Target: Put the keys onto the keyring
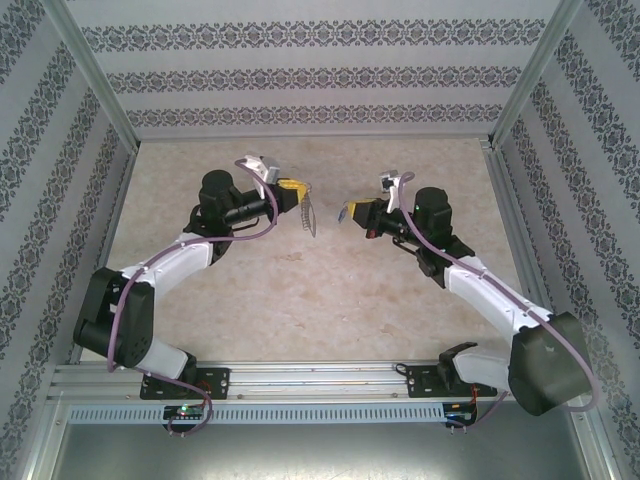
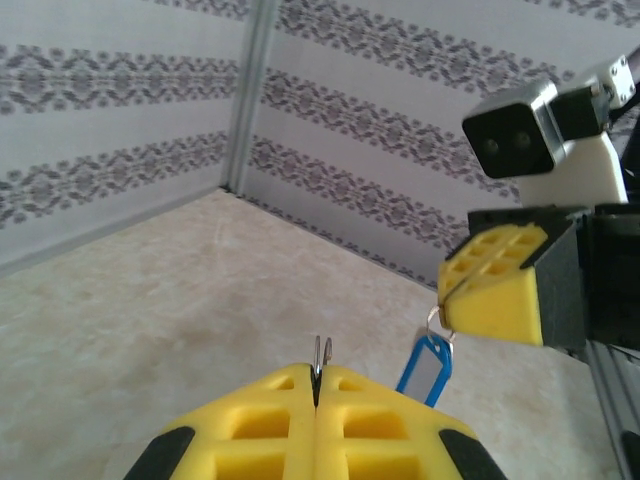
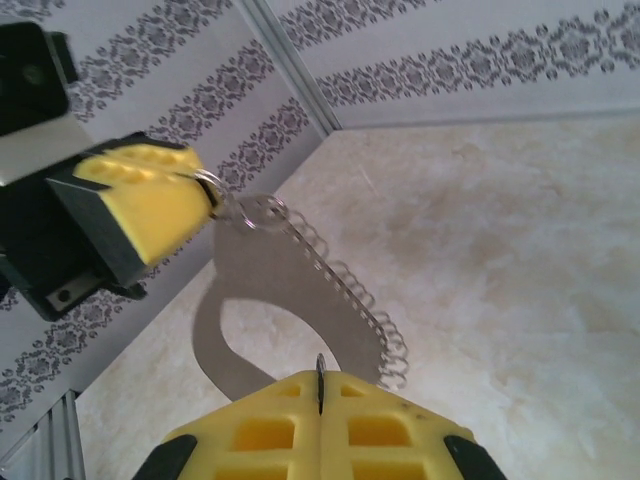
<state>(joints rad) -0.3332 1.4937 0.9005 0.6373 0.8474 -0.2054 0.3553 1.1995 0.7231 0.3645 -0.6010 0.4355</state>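
Yellow pads of the left gripper sit closest in its wrist view, pressed flat together, with the edge of a thin ring sticking up from the seam. Just beyond and to the right of those jaws the right gripper faces them. Its jaws are also pinched together, and the keys hang below its tips with the blue tag tilted. The key itself is too small to pick out.

From the right wrist, the right gripper shows its pads closed tight, with a thin metal edge nipped in the seam. Up and left of these jaws the left gripper clamps a small ring at its tips, and the keyring dangles from it. The grey loop hangs down toward the right jaws, its lower end just behind them, and the chain runs down its right side.

From above, the left gripper and right gripper point at each other over the table, near but apart. The keyring hangs below the left jaws, in the gap between the two.
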